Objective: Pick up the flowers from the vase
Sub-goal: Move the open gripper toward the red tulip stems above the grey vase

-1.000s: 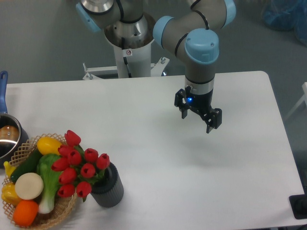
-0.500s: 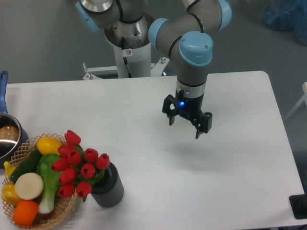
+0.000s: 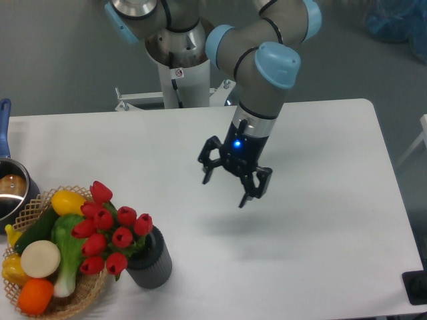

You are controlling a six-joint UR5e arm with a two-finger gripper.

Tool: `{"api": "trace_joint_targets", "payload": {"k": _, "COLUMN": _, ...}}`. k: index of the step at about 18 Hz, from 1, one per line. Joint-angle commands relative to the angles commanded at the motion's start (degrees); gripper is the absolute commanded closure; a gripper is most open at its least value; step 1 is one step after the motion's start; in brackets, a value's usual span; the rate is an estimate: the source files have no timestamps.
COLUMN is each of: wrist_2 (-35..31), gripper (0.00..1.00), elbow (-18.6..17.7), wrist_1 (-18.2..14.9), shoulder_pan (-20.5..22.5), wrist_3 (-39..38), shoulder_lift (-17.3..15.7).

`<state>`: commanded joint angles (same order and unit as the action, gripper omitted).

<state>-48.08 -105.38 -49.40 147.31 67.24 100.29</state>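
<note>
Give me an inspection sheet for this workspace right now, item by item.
Surface: white table, bare on its right half.
Job's things: red flowers standing in the dark ribbed vase near the front-left, untouched.
Clutter: wicker basket of vegetables touching the flowers; steel pot with blue handle at the left edge.
Grippers: hand open, empty, above mid-table, well apart from the flowers.
Cables: black ones along the arm and behind the table.
Surroundings: grey floor; blue object at top right.

A white table [image 3: 320,267] carries a ribbed grey vase [image 3: 151,261]; a wicker basket [image 3: 87,291]; a steel pot [image 3: 12,193].
</note>
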Motion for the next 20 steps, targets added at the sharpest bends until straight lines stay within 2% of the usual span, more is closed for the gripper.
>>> {"api": "trace_joint_targets", "payload": {"k": 3, "wrist_2": 0.4, "gripper": 0.0, "elbow": 0.3, "wrist_1": 3.0, "shoulder_pan": -3.6, "wrist_3": 0.2, "shoulder_lift": -0.3}}
{"api": "trace_joint_targets", "payload": {"k": 5, "wrist_2": 0.5, "gripper": 0.0, "elbow": 1.2, "wrist_1": 3.0, "shoulder_pan": -4.7, "wrist_3": 0.3, "shoulder_lift": -0.2}}
{"api": "trace_joint_targets", "payload": {"k": 9, "wrist_2": 2.1, "gripper": 0.0, "elbow": 4.0, "wrist_1": 3.1, "shoulder_pan": -6.3, "wrist_3": 0.6, "shoulder_lift": 3.3}}
{"api": "trace_joint_targets", "payload": {"k": 11, "wrist_2": 5.4, "gripper": 0.0, "elbow": 4.2, "wrist_1": 3.1, "shoulder_pan": -6.4, "wrist_3": 0.5, "shoulder_lift": 4.7}}
{"api": "trace_joint_targets", "payload": {"k": 20, "wrist_2": 12.0, "gripper": 0.0, "elbow": 5.1, "wrist_1": 3.3, "shoulder_pan": -7.0, "wrist_3": -0.9, "shoulder_lift": 7.0}}
